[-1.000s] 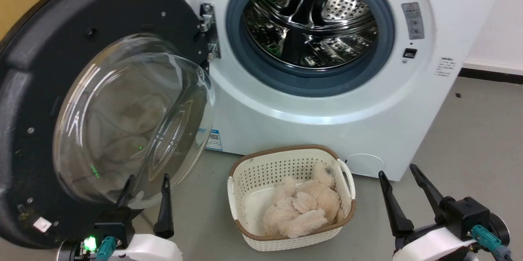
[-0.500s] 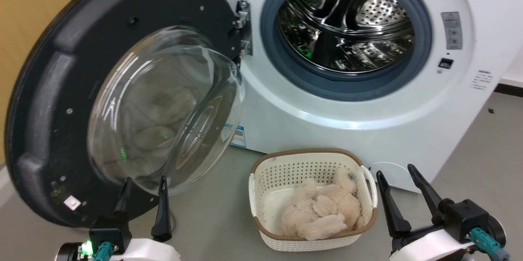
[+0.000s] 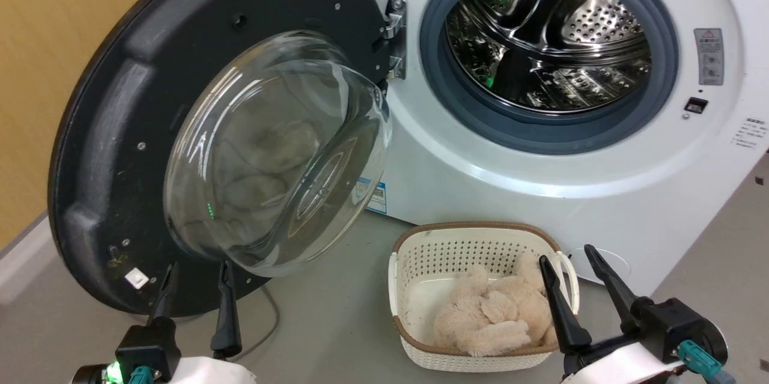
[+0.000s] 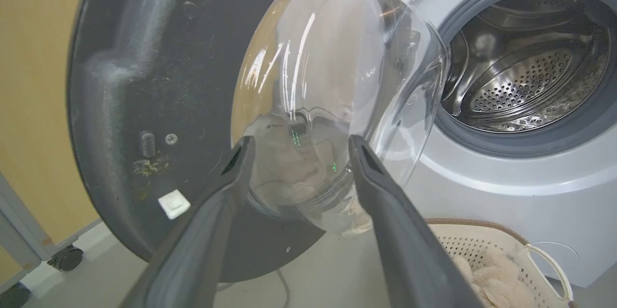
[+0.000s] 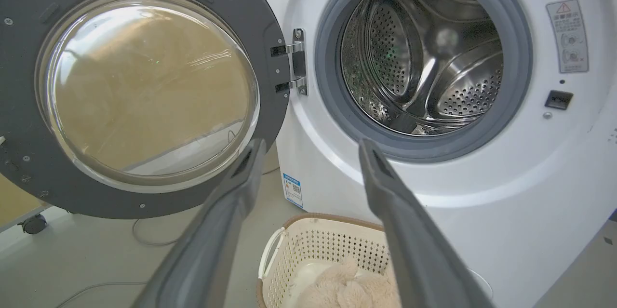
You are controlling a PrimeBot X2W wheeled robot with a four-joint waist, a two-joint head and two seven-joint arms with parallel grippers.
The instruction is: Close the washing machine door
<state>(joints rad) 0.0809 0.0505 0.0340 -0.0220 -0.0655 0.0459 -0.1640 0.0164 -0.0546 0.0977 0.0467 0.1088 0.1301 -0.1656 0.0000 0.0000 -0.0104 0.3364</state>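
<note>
Two sets of fingers hang spread and empty: the left fingers (image 3: 226,306) point up at the wide-open washing machine door (image 3: 108,131), which is swung out from the washing machine (image 3: 480,192) ahead of the right fingers (image 3: 556,306). The door is probably heavy and stiff but free on its hinge (image 3: 395,38). Its glass bowl (image 3: 276,149), just beyond the left fingers, looks slick and breakable, so the black rim up and to their left seems the safer place to push.
</note>
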